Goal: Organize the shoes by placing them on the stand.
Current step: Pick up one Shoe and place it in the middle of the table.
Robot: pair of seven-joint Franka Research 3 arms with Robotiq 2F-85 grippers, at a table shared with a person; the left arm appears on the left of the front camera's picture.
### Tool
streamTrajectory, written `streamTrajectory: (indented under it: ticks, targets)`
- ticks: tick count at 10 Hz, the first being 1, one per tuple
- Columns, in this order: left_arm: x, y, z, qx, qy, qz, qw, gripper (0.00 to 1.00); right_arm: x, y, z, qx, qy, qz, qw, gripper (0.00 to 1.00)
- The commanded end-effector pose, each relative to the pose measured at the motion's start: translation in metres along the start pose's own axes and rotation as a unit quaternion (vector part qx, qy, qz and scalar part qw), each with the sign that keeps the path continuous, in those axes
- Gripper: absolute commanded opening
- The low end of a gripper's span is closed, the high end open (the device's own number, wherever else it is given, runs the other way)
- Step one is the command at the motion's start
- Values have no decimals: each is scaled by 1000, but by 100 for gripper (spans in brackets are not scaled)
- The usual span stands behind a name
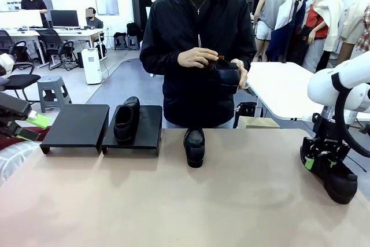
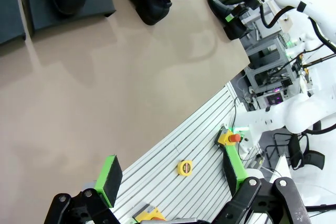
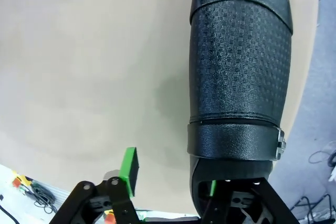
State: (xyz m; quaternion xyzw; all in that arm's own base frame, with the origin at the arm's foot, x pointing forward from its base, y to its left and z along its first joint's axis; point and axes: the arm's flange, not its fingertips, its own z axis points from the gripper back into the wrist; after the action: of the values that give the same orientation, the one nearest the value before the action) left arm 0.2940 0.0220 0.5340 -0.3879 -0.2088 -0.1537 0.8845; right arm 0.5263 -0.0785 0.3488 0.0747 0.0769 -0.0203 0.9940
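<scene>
Black textured leather: the nearest shoe point(image 3: 239, 66) lies at the table point(image 1: 173, 201)'s right edge, the right gripper point(image 3: 170, 177) over its heel, jaws apart, one green pad point(image 3: 128, 169) clear of its side. The left gripper point(image 2: 170, 174) hangs wide open beyond the left edge. Farther, a second shoe point(image 1: 194, 146) rests on bare tabletop, a third shoe point(image 1: 126, 120) on the stand point(image 1: 75, 125)'s right platform; a person's hands point(image 1: 198, 58) hold the fourth shoe point(image 1: 226, 74).

I count four shiny black shoes: one point(image 1: 126, 121) upright on the right-hand platform of the low black stand point(image 1: 75, 125), one point(image 1: 195, 146) on the table point(image 1: 173, 201) just beside it, one point(image 1: 226, 73) in the person's hands point(image 1: 199, 57), one point(image 1: 340, 182) at the table's right edge.
</scene>
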Motion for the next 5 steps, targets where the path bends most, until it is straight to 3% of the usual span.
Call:
streamTrajectory:
  ticks: [1, 5]
  targets:
    - [1, 1, 0, -13, -5, -10, 1000, 100, 6, -1, 0, -9, 7, -9, 1000, 0]
    - [1, 1, 0, -13, -5, -10, 1000, 100, 0, -3, -1, 7, 13, 9, 1000, 0]
